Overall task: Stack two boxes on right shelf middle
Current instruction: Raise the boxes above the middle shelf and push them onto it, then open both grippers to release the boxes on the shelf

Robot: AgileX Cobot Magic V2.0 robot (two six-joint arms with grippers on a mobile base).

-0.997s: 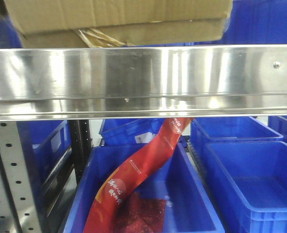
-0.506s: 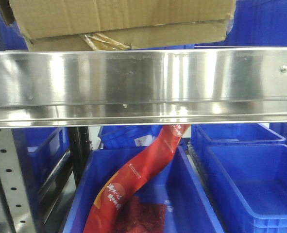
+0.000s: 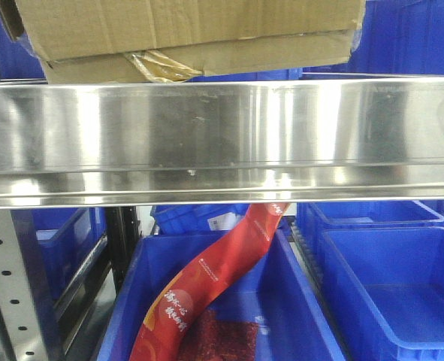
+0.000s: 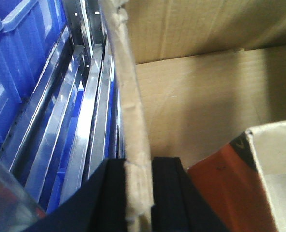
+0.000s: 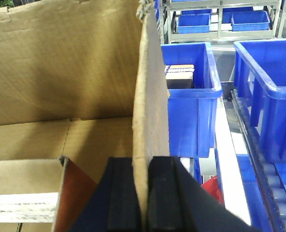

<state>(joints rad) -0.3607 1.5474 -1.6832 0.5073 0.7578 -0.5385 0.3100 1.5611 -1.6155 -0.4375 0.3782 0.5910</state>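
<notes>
Front view: brown cardboard box (image 3: 191,22) is held tilted, taped underside showing (image 3: 274,54), above shiny steel shelf (image 3: 222,139) edge. Left gripper (image 4: 135,193) & right gripper (image 5: 142,193) each clamp a box wall. Blue plastic bins (image 3: 391,293) below.

Box top cut off

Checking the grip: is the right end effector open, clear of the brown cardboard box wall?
No, the right end effector is shut on the brown cardboard box wall.
</notes>
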